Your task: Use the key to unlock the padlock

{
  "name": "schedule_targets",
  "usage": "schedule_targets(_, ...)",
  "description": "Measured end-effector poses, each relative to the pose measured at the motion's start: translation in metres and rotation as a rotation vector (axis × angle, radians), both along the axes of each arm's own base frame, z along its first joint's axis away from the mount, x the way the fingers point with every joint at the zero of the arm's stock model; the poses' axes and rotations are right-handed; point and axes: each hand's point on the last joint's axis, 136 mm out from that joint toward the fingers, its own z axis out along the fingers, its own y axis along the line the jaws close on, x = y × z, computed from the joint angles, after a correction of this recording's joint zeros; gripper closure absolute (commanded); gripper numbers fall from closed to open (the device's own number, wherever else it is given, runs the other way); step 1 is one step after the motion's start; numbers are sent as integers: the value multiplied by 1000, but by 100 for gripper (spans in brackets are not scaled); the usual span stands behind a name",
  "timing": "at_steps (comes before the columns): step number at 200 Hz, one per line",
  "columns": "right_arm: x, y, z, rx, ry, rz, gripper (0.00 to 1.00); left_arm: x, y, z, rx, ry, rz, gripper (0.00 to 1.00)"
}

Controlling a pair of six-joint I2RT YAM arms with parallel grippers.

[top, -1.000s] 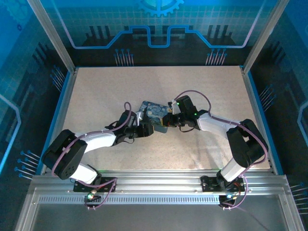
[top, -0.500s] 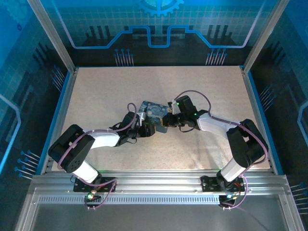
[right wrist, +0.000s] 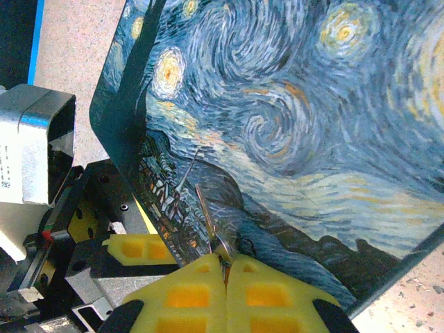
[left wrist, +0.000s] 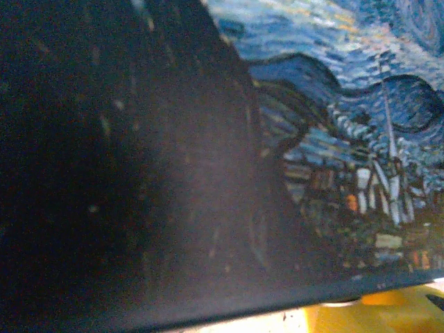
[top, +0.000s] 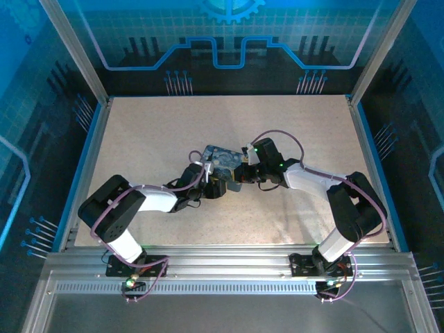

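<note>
My right gripper [right wrist: 225, 269] has its yellow pads [right wrist: 187, 295] pressed together on the key [right wrist: 207, 216]. It pinches the key at the ring end, so the thin blade sticks out forward and lies across the painted lid of the box [right wrist: 298, 104], near the lid's lower edge. I judge the free tip must go into the padlock, and a short grip at the ring leaves the most blade for this. The padlock itself I cannot make out against the dark paint.

My left gripper [top: 212, 185] sits against the opposite edge of the box, I think to steady it. Its jaws are not closed on the box.

Room is tight here: the left gripper's body is just beside the box's edge and close to my right gripper. On the far side of the box the table [top: 152, 132] is open. Drawing the right gripper back from the box, away from the left one, looks to me the safe way out.
</note>
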Motion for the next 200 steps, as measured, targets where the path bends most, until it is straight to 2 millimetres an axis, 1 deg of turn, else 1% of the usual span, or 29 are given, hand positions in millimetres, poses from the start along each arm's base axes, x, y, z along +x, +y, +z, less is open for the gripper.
schedule_targets(72,0,0,0,-2,-3,-2,99,1,-1,-2,22,-18,12,50)
schedule_targets(128,2,-2,1,-13,-12,-14,99,3,-7,-1,-7,-20,35,54)
schedule_targets(200,1,-3,1,-13,-12,-14,99,-4,-17,0,-20,-12,29,58)
